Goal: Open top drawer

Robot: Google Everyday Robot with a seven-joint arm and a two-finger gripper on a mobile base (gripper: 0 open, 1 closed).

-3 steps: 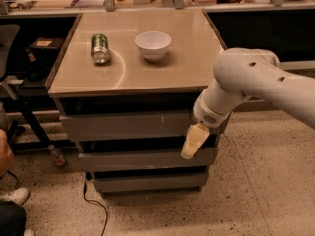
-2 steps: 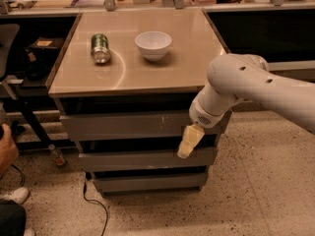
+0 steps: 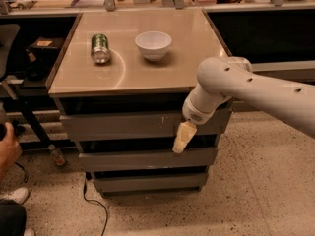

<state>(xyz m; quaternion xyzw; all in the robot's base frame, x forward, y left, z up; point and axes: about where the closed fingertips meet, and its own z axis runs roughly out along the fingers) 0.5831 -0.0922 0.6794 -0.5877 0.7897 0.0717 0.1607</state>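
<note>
The top drawer [image 3: 120,125] is the wide grey front just under the cabinet's tan top, with small pale marks right of centre. It looks pushed in, with a dark gap above it. My gripper [image 3: 180,137], with its cream-coloured tip, hangs from the pale arm [image 3: 236,85] that comes in from the right. It points down in front of the right part of the drawer stack, with its tip at the gap between the top drawer and the middle drawer [image 3: 133,160]. I cannot tell whether it touches either front.
A green can [image 3: 100,48] lies on its side and a white bowl [image 3: 153,44] stands on the cabinet top [image 3: 133,73]. A lower drawer [image 3: 147,182] sits near the floor. A person's hand [image 3: 7,149] and shoe [image 3: 15,195] are at the left. A black cable [image 3: 91,200] lies on the floor.
My gripper has moved a little to the left along the drawer fronts. The drawers have not moved.
</note>
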